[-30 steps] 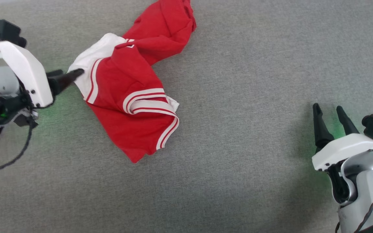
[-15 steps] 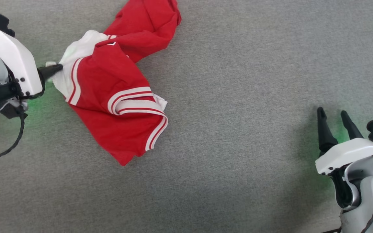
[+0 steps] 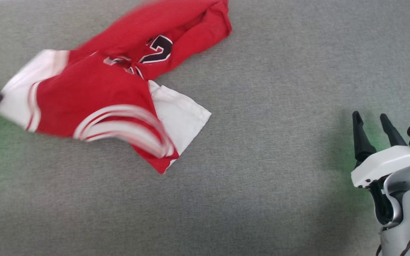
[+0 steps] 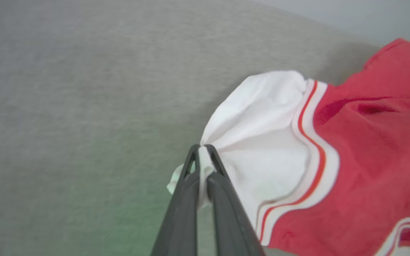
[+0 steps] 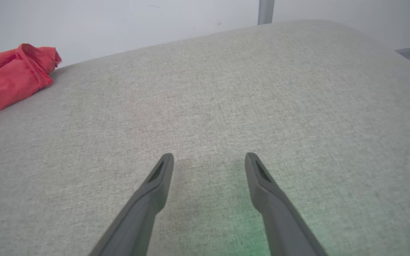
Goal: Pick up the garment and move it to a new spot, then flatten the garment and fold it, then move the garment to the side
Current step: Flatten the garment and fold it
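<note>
Red garment (image 3: pixel 94 92): bunched, motion-blurred, at upper left of grey padded surface (image 3: pixel 262 185). White sleeve (image 4: pixel 258 142) pinched at its edge in closed left gripper (image 4: pixel 202 151); thin bite only. Right gripper (image 3: pixel 371 119) spread wide, empty, well apart at lower right. Risks: slip out of that small pinch under drag; further twisting of trailing body, so harder flattening.
</note>
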Robot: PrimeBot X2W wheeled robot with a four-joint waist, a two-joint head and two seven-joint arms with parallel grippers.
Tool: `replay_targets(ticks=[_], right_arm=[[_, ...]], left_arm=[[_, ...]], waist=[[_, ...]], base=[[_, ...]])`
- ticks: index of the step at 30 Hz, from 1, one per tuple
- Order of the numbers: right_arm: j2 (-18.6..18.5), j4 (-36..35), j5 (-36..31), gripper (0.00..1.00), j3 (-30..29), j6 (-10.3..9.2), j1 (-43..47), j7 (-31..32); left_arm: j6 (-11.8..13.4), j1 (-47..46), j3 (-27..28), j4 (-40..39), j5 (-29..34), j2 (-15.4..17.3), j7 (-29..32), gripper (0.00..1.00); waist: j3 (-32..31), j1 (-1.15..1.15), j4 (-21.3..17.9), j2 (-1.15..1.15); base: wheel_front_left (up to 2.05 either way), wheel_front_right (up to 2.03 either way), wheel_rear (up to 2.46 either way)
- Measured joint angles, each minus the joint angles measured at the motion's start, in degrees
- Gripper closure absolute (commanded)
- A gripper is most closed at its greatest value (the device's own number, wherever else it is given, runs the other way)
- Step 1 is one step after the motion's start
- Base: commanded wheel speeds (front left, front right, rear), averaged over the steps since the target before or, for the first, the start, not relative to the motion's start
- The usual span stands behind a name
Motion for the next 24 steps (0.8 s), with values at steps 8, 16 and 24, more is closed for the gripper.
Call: replay_targets(ticks=[8,16,24], right_arm=[[-3.19,-3.76,-1.36,0.00,3.07,0.00,0.18,4.13],[-10.74,-7.34,-1.35,0.00,15.05,0.00,-3.36,13.16],[-19.71,-9.07,7.57,0.00,30.60,0.00,-9.18,24.23]], left_arm=[[2.47,10.49,0.30,-0.05,-1.66,1.93,-7.67,1.00],[3.00,12.36,0.92,-2.74,-1.29,-1.82,-14.10,0.00],[5.00,17.46,3.00,-7.26,3.98,-7.79,-25.03,0.00]], waist=[[-1.24,0.00,2.77,0.00],[-2.72,0.00,6.39,0.00],[-4.61,0.00,11.95,0.00]], base=[[0.00,0.00,0.00],[0.00,0.00,0.00],[0.00,0.00,0.00]])
